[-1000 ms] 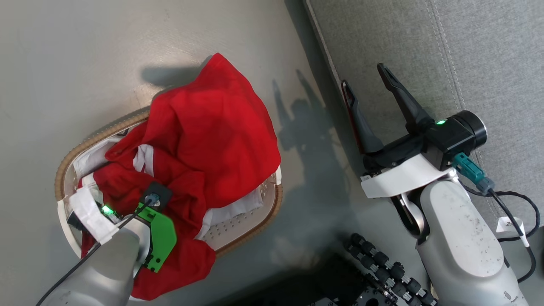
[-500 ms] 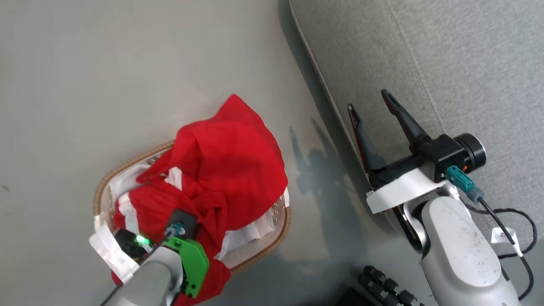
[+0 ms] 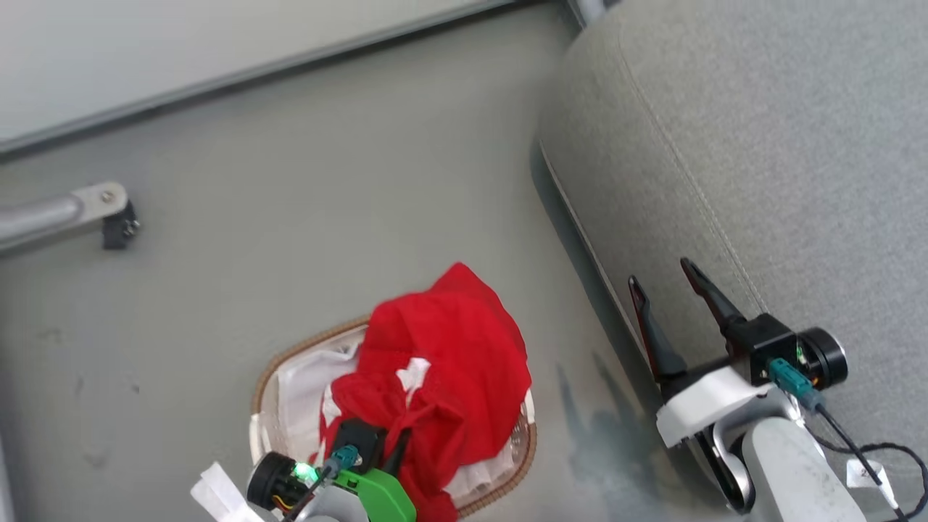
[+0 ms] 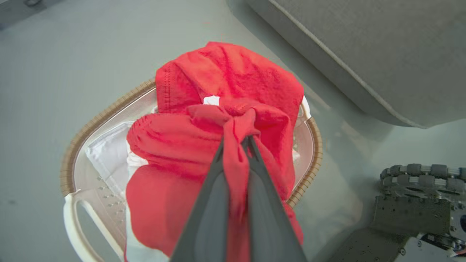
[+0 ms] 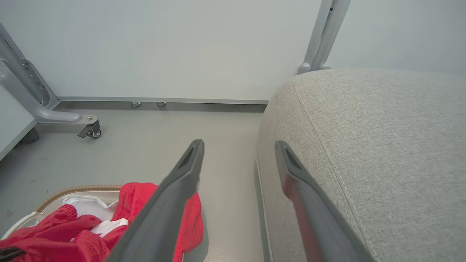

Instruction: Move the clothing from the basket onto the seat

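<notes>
We are facing the seat (image 3: 761, 145), the big grey sofa taking up our right side. Its cushion is lying bare, with no garment resting on it in any view. On the floor (image 3: 326, 217) just beside its rounded edge we are finding the basket (image 4: 109, 110), its white liner (image 3: 297, 391) showing on the side away from the seat. The clothing (image 3: 457, 355) is sitting heaped in it, one red fold spilling over the rim toward the seat. We are therefore judging the task as barely begun: the grasp is made, the lift is under way, while the carry across and the release are waiting, and probably a second trip for any garment not coming up with this one. Our left gripper (image 4: 236, 141) is pinching a bunched red fold of the top garment, fingers pressed together on the cloth. Our right gripper (image 3: 660, 274) is hanging above the seat's edge, fingers spread wide, holding nothing.
</notes>
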Tool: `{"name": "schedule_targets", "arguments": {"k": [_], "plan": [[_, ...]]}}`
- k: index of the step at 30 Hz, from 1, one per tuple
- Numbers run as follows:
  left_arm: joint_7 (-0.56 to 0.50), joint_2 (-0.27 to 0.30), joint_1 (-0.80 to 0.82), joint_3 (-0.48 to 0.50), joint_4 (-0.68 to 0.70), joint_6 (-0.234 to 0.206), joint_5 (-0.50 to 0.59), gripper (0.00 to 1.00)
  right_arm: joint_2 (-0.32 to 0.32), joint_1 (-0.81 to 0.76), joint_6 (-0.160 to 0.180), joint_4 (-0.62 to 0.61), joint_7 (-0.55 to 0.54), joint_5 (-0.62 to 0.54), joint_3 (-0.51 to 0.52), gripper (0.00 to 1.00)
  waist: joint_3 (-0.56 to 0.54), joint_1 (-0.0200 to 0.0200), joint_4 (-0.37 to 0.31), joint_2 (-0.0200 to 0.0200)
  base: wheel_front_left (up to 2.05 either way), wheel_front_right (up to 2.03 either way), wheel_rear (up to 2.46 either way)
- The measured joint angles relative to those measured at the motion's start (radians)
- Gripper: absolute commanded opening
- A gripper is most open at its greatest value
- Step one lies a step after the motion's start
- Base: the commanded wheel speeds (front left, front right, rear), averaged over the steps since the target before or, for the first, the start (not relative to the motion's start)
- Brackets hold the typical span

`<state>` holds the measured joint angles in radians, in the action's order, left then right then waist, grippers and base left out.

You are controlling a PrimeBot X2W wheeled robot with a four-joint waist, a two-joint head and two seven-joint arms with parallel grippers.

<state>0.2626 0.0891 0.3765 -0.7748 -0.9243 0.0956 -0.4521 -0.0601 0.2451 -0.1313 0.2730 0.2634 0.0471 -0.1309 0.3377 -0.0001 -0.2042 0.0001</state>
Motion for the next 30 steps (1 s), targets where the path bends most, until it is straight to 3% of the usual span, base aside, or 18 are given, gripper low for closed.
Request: {"name": "schedule_targets", "arguments": {"k": [10, 17, 25, 30], "plan": [[0.001, -0.006, -0.119, 0.14, 0.243, -0.014, 0.08, 0.0, -0.018, -0.108, 0.0, 0.022, 0.0, 0.013, -0.009, 1.0, -0.18, 0.0, 0.064, 0.0, 0.0, 0.0, 0.0], [0.001, -0.019, -0.144, 0.225, 0.392, 0.001, 0.133, 0.0, -0.029, -0.155, 0.0, 0.031, 0.0, 0.025, -0.017, 1.0, -0.273, 0.0, 0.102, 0.0, 0.0, 0.0, 0.0], [0.001, -0.035, -0.121, 0.277, 0.527, 0.02, 0.163, 0.0, -0.032, -0.174, 0.0, 0.039, 0.0, 0.032, -0.039, 1.0, -0.322, 0.0, 0.14, 0.0, 0.0, 0.0, 0.0], [0.002, -0.037, -0.08, 0.284, 0.588, 0.025, 0.176, 0.0, -0.052, -0.176, 0.0, 0.052, 0.0, 0.032, -0.118, 1.0, -0.328, 0.0, 0.149, 0.0, 0.0, 0.0, 0.0]]}}
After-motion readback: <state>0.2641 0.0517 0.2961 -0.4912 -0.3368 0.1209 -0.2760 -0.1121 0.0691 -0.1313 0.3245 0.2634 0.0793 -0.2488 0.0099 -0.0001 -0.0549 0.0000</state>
